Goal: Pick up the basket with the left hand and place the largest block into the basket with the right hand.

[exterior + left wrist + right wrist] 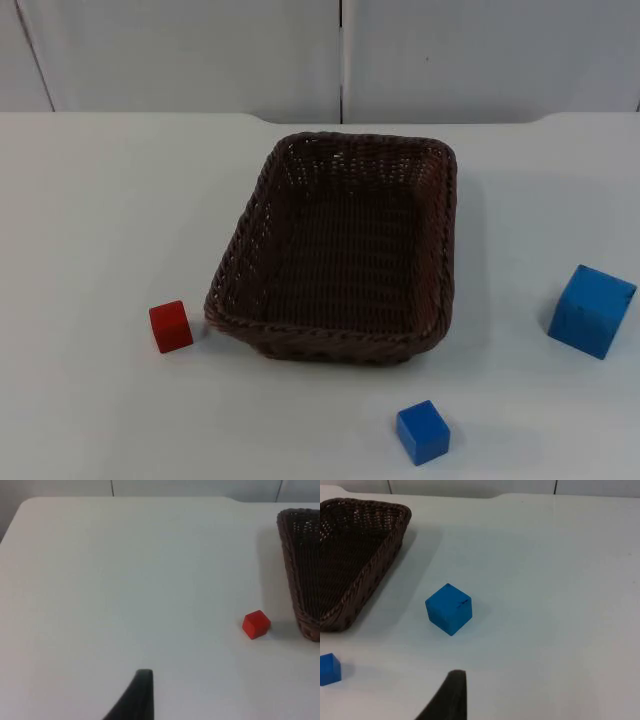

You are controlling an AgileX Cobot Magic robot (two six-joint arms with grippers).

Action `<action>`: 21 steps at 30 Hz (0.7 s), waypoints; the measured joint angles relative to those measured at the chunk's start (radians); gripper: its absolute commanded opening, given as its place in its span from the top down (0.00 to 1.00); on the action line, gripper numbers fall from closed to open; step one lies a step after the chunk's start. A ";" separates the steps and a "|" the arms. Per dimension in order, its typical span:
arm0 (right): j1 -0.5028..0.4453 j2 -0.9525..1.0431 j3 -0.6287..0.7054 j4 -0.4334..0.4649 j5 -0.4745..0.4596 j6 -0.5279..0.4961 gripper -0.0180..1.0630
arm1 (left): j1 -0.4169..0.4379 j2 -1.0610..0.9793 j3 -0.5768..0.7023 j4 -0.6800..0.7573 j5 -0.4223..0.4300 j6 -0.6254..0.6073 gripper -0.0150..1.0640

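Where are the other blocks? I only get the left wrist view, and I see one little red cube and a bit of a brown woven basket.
Observer: A small blue cube sits on the white table in front of the brown woven basket, towards its right end.
Operator: Is that the biggest one?
Observer: No. A large blue cube stands to the basket's right, apart from it, and it is bigger than the small red cube too.
Operator: Is anything in the basket?
Observer: No, the top view shows only its bare woven floor.
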 measured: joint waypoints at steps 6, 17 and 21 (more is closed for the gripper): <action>0.000 0.000 0.000 0.000 0.000 0.000 0.01 | 0.000 0.032 -0.043 0.000 -0.007 0.000 0.01; 0.000 0.000 0.000 0.000 -0.002 0.000 0.01 | 0.000 0.130 -0.101 0.000 -0.024 0.002 0.01; 0.000 0.000 0.000 0.000 -0.002 0.000 0.01 | 0.000 0.163 -0.115 0.000 -0.032 0.002 0.01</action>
